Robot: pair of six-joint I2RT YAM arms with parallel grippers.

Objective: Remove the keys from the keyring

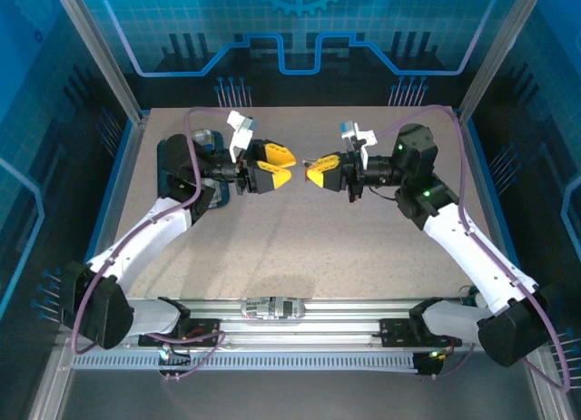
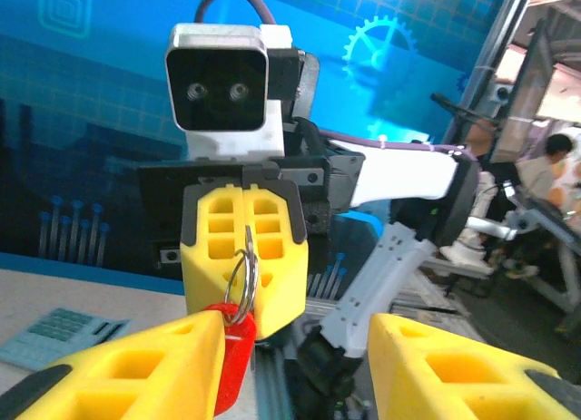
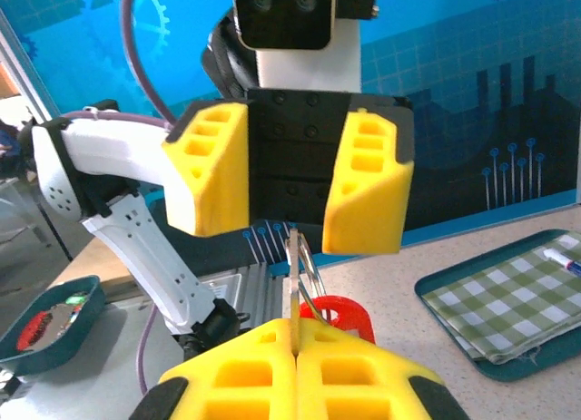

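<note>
Right fingers: pressed flat together, with no gap at the seam. The ring is clamped in that seam. In the right wrist view it stands edge-on out of the tips toward 12 o'clock. The red tag hangs on the ring just past the tips, at about 2 o'clock from the seam. A thin grey metal strip sits in the seam against the ring; I cannot tell whether this is the key.

Left fingers: spread well apart, with nothing between them. They face the right fingers tip to tip, and the ring stands just in front of their gap. In the left wrist view the tag hangs from the ring toward 6 o'clock, close beside the tip of one left finger. I cannot tell whether they touch.

Top view: both pairs of fingers are held up off the tabletop, a little toward 12 o'clock of its middle. The left arm reaches in from 7 o'clock, the right arm from 5 o'clock.

Surroundings, right wrist view: a tray with a checked cloth lies on the tabletop at 4 o'clock. A teal dish sits at 8 o'clock, its contents too blurred to name.
</note>
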